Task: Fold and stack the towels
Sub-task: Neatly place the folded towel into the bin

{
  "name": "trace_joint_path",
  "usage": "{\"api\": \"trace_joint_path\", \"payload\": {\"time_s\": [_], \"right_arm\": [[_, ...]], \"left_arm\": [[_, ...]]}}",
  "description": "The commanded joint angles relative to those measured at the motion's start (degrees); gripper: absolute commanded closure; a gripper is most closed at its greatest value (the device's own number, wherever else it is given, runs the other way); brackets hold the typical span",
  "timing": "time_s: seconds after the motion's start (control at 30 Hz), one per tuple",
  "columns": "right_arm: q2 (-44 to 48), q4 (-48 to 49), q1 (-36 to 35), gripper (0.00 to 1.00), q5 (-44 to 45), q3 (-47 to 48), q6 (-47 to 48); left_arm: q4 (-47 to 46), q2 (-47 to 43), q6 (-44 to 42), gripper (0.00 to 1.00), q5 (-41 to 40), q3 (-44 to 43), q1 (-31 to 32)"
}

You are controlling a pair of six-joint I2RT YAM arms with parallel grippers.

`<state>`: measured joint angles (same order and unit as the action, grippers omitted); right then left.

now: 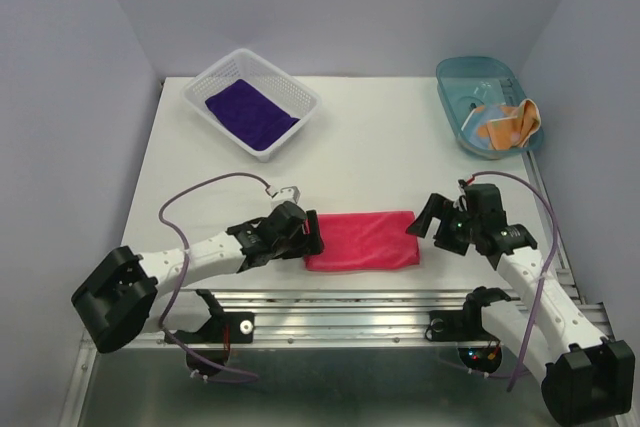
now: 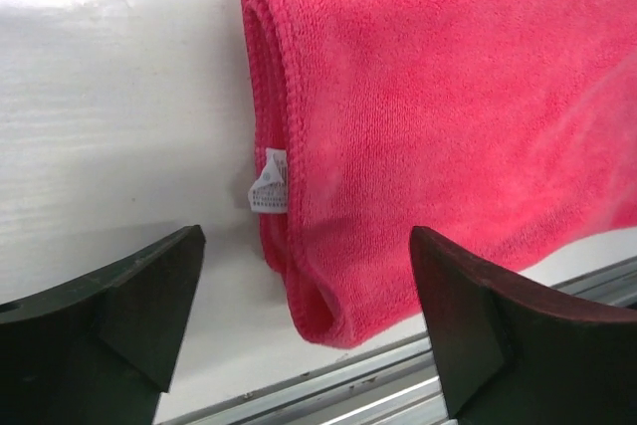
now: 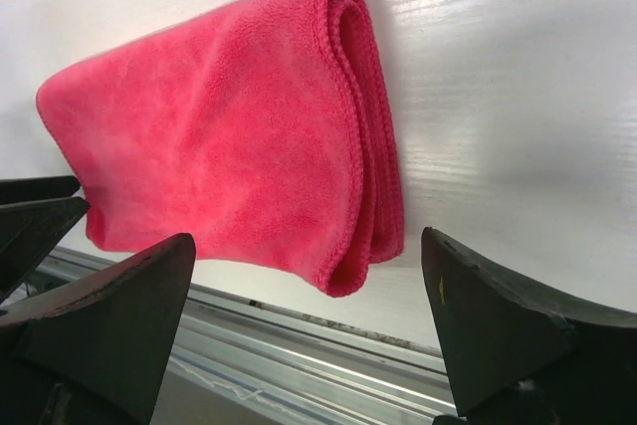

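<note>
Folded pink-red towel (image 1: 362, 240) lay on tabletop (image 1: 400, 147), left gripper (image 1: 308, 235) at its left end & right gripper (image 1: 428, 219) at its right, both spread wide, holding nothing; purple towel (image 1: 250, 112) & orange towel (image 1: 510, 122) lay well beyond it.

On the table (image 1: 380, 162), taking twelve o'clock as away from the arms, a folded towel (image 1: 362, 240) lies at six o'clock, just behind the front rail (image 1: 350, 299). The left gripper (image 1: 310, 237) sits at its nine o'clock end and the right gripper (image 1: 422, 223) at its three o'clock end. A basket (image 1: 214, 73) at eleven o'clock holds a second towel (image 1: 250, 113). A tub (image 1: 447, 87) at one o'clock holds a third towel (image 1: 510, 122).
</note>
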<state>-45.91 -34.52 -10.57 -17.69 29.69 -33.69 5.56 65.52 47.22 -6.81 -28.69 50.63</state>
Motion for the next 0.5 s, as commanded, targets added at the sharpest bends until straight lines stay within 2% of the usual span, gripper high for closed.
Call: {"api": "trace_joint_path", "payload": {"time_s": [0.0, 0.03, 0.13, 0.47], "right_arm": [[-0.4, 4.2, -0.2, 0.0, 1.2, 1.1, 1.7], [-0.5, 4.4, -0.2, 0.0, 1.1, 1.1, 1.8], [-0.3, 5.0, -0.2, 0.0, 1.3, 1.2, 1.9], [0.5, 7.0, -0.2, 0.0, 1.2, -0.7, 2.0]], "left_arm": [[-0.1, 6.3, -2.0, 0.08, -2.2, -5.2, 0.0], [0.5, 7.9, -2.4, 0.14, -2.2, -6.1, 0.1], [1.3, 9.5, -2.3, 0.22, -2.1, -6.4, 1.5], [10.0, 19.3, 1.9, 0.33, -8.1, -10.6, 3.7]]}}
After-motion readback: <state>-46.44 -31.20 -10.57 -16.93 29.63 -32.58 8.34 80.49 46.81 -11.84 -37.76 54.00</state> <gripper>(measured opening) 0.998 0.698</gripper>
